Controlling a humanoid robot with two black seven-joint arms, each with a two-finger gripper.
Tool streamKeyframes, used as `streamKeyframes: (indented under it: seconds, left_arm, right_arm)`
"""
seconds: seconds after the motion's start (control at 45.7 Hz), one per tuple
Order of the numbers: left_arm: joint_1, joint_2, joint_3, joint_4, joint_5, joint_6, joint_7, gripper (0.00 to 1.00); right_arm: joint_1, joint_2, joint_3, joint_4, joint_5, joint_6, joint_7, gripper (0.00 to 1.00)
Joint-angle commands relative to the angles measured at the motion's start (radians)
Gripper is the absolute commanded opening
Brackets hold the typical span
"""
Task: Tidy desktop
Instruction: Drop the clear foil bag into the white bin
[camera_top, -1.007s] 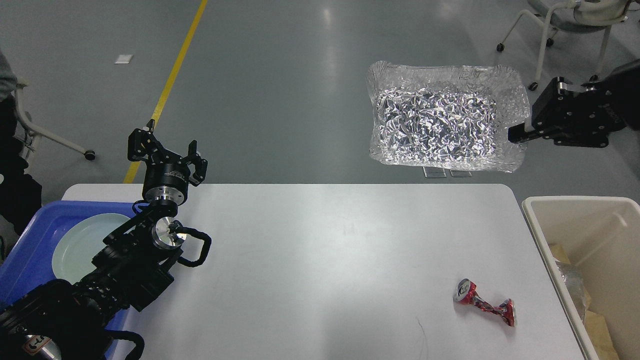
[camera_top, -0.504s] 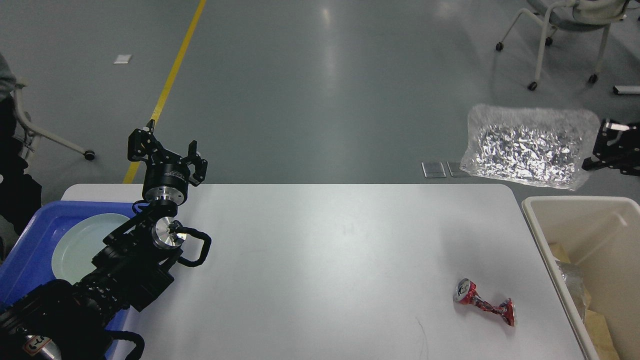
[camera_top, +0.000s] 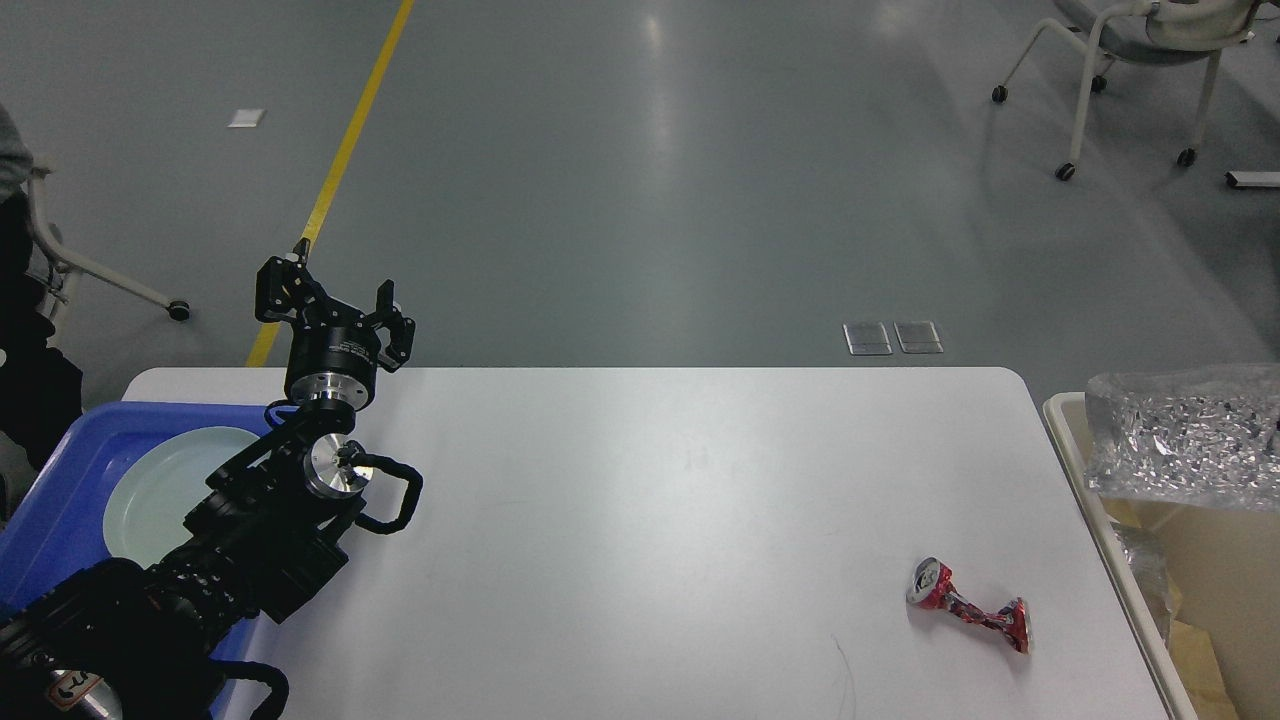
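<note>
the desktop (camera_top: 620, 520) holds a crushed can (camera_top: 968, 605); left gripper (camera_top: 335, 305) spread, empty.

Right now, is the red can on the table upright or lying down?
Lying down. The red can lies on its side on the desktop, crushed and twisted at its middle, one round end facing up-left.

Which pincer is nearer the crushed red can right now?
Right: the left pincer hovers far across the desktop from the crushed red can; the right pincer is out of view.

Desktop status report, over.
Left pincer open, empty, above tray. Right pincer out of view. Desktop holds crushed can. Foil container over bin.
</note>
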Motion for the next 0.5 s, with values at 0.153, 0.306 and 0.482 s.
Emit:
streamKeyframes:
  seconds: [0.153,0.306,0.482]
  left_arm:
    - [0.0,0.0,-0.001,0.0,0.0,0.0,0.0,1.0]
    - [0.0,0.0,0.0,0.0,0.0,0.0,0.0,1.0]
    - [0.0,0.0,-0.001,0.0,0.0,0.0,0.0,1.0]
  right_arm:
    - [-0.038,0.011,-0.125,0.011,0.002,-0.168,0.003,1.0]
    - [-0.028,0.01,-0.124,0.012,0.004,-0.168,0.003,1.0]
    - [0.081,0.003,-0.119,0.103,0.005,-0.154,0.004,1.0]
